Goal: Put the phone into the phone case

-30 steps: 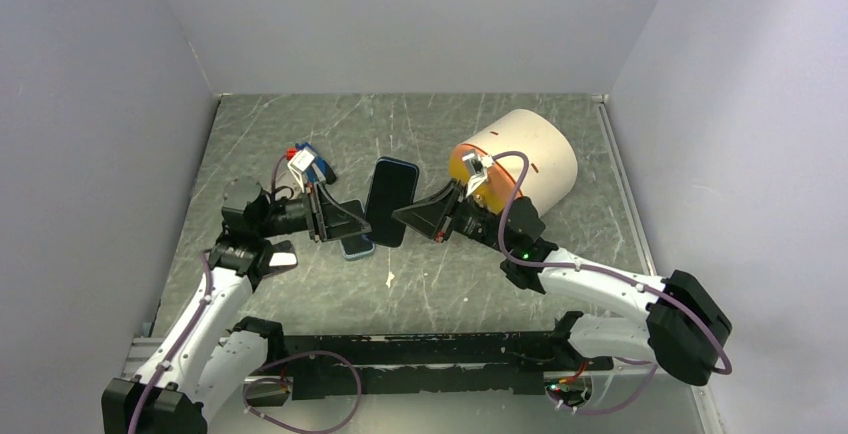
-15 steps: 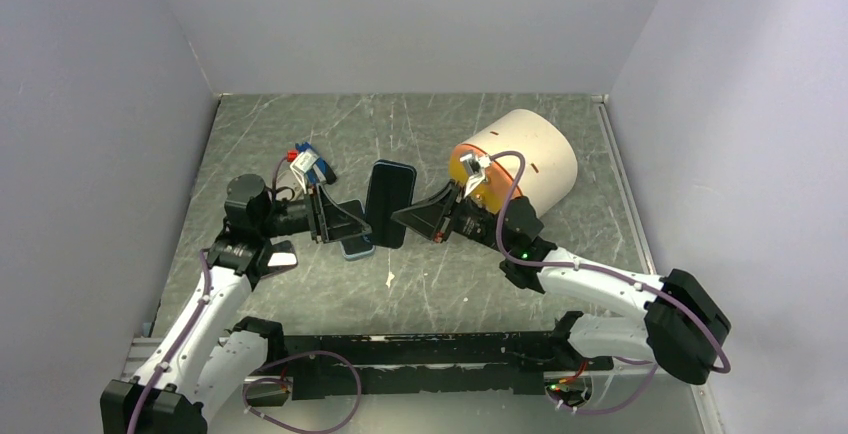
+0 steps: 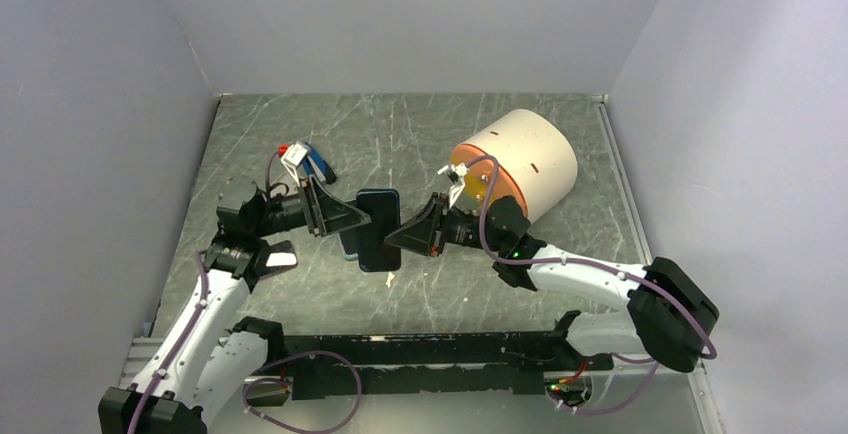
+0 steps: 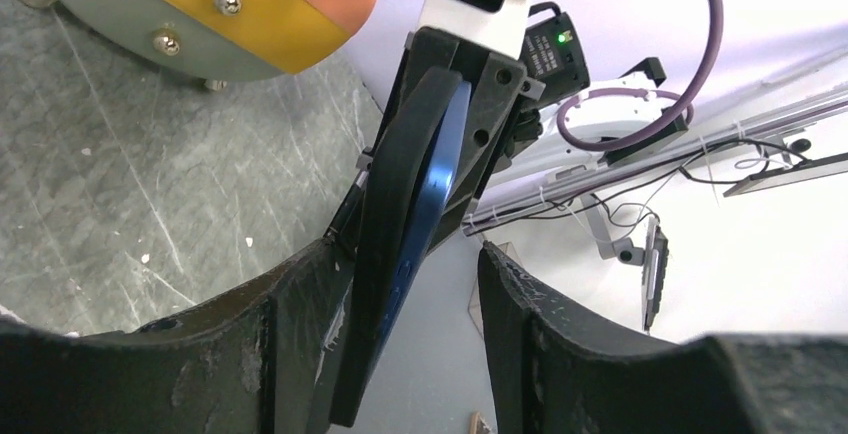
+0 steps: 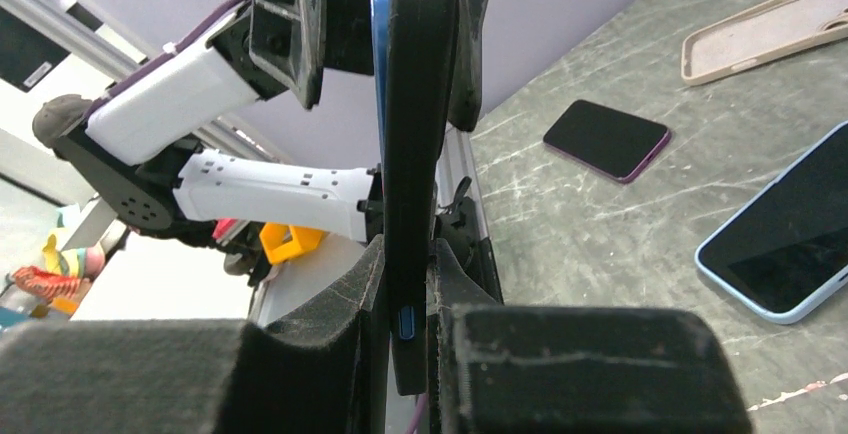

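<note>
A blue phone (image 4: 432,194) sits partly in a black phone case (image 4: 398,204), held on edge above the table between both arms. My right gripper (image 5: 405,274) is shut on the case (image 5: 412,154), with the phone's blue edge (image 5: 378,64) showing along one side. My left gripper (image 4: 408,266) is open around the other end: the case rests against one finger (image 4: 300,324), and a clear gap separates it from the other finger (image 4: 540,334). From the top view the cased phone (image 3: 378,229) hangs between the left gripper (image 3: 352,220) and the right gripper (image 3: 403,236).
A large cream cylinder with an orange and yellow end (image 3: 525,159) lies behind the right arm. On the table lie a light blue phone (image 5: 790,234), a purple phone (image 5: 607,140) and a beige case (image 5: 770,29). A small pale scrap (image 3: 390,279) lies near the front.
My left gripper's jaws have opened off the cased phone. My right gripper and the phone have shifted toward the near edge, and the phone now sits lower in the top view.
</note>
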Robot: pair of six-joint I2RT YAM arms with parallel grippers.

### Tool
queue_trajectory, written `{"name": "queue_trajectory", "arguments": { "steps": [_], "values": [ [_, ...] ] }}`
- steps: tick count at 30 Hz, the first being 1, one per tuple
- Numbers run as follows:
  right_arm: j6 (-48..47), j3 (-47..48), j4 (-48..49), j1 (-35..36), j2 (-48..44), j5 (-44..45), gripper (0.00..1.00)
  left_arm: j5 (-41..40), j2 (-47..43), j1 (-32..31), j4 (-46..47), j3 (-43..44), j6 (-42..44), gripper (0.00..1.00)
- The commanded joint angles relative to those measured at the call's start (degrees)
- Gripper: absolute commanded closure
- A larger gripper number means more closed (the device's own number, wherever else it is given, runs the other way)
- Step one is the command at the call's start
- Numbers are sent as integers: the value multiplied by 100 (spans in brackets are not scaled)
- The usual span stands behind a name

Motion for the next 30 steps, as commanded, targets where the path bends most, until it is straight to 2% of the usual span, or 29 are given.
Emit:
{"name": "queue_trajectory", "arguments": {
  "steps": [1,3,9,11,15,17,19,22,24,27,29,30],
  "values": [
    [-39,134,687,48,-33,-355,100,-93,-37,-1,466,242,-268,43],
    [-63,150,629,64,-26,-393,100,-134,-41,-1,455,222,-246,49],
    [-118,166,499,83,-88,-346,100,-254,-17,-5,413,154,-162,89],
    [-166,186,427,84,-107,-305,100,-310,-35,-1,320,169,-72,97],
    [-171,229,405,91,-81,-294,100,-525,-108,-1,-330,316,343,97],
    [-154,260,428,88,-54,-306,100,-519,-123,-3,-397,343,381,88],
    [-156,283,453,97,-23,-324,100,-497,-127,-2,-421,362,355,74],
    [-198,343,405,110,45,-376,100,-484,-129,-1,-363,360,237,58],
    [-221,383,391,134,90,-418,100,-466,-120,-1,-285,356,148,51],
    [-246,427,339,170,149,-450,100,-457,-109,-1,-239,388,101,52],
    [-287,464,243,187,160,-421,100,-468,-109,-1,-247,406,109,60],
    [-319,493,185,196,160,-404,100,-479,-107,4,-295,420,140,67]
  ]
}}
